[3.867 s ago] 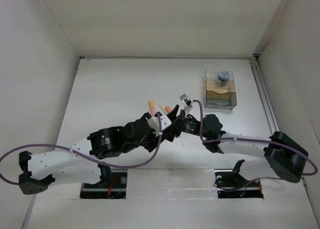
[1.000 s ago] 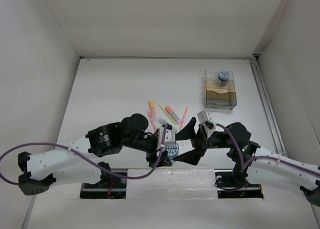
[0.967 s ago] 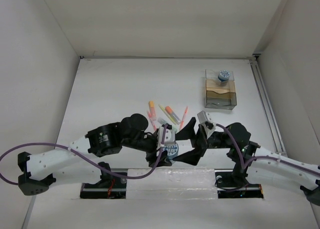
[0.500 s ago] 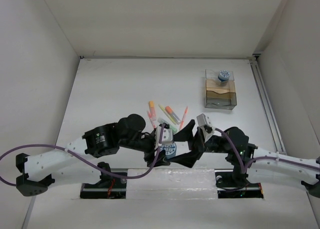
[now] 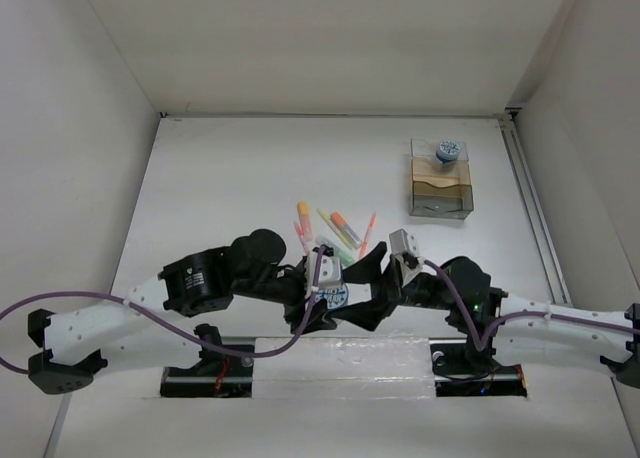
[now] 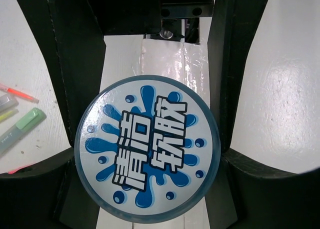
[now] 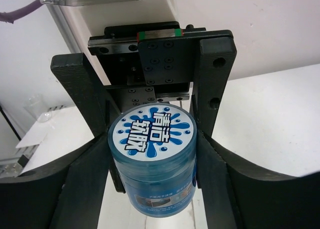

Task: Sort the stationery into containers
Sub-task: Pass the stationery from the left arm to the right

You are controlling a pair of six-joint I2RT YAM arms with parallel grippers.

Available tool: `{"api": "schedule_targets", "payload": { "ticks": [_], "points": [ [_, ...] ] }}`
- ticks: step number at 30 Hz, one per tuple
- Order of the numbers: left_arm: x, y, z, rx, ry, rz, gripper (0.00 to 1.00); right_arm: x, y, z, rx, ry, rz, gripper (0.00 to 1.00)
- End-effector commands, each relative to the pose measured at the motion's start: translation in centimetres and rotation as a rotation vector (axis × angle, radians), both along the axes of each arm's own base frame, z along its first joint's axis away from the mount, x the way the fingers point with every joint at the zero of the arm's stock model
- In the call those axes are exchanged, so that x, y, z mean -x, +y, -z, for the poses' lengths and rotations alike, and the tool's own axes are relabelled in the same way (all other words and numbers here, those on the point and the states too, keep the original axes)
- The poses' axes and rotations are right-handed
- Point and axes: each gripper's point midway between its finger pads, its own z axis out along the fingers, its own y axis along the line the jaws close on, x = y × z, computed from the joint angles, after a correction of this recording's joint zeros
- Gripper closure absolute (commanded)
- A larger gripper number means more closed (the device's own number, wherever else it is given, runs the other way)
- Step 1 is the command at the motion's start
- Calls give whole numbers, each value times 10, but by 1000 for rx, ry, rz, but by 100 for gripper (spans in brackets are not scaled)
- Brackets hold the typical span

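Note:
A round blue-and-white tub (image 5: 336, 296) hangs well above the table near the front edge, between both grippers. My left gripper (image 5: 326, 298) is shut on it; in the left wrist view its lid (image 6: 147, 149) fills the space between my jaws (image 6: 147, 156). My right gripper (image 5: 354, 290) faces the left one, its fingers closed on the same tub (image 7: 152, 156) in the right wrist view (image 7: 151, 139). Orange, green, yellow and pink pens (image 5: 336, 230) lie in a loose cluster just behind. The clear organizer box (image 5: 441, 200) stands at the back right with a second tub (image 5: 447, 151) in its far compartment.
White walls close in the table on the left, back and right. The arm bases and mounting rails (image 5: 340, 363) run along the near edge. Pens also show at the left edge of the left wrist view (image 6: 20, 124).
My left gripper has picked the tub out of the pen cluster and carried it toward the near edge. My right gripper has closed on the tub.

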Motion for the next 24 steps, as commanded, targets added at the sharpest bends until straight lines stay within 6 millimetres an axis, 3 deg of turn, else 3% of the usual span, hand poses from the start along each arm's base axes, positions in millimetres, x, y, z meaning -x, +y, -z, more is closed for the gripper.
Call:
{"api": "schedule_targets", "payload": {
  "ticks": [1,3,5,7,8,9,12,17,24],
  "points": [
    [-8,-20,-39,170,-71,6,100,16,7,-7,-23,-22,-73,35],
    [-8,-20,-39,170,-71,6,100,16,8,-4,-14,-28,-71,44],
    [-8,-20,-39,170,-71,6,100,15,10,-6,-14,-28,-71,66],
    [-8,-19,-42,178,-74,5,100,19,12,-2,-5,-27,-89,80],
    [-8,-19,-42,178,-74,5,100,19,12,-2,-5,-27,-89,96],
    [-8,-19,-42,178,-74,5,100,20,14,1,4,-26,-98,100],
    [-11,-19,-41,175,-82,-13,100,22,12,-2,-5,-41,-104,100],
    [-22,-17,-45,191,-87,-95,70,23,8,-5,-8,-42,-104,100],
    [-23,-15,-46,200,-85,-107,57,13,9,-7,-8,-35,-49,100]
  ]
}}
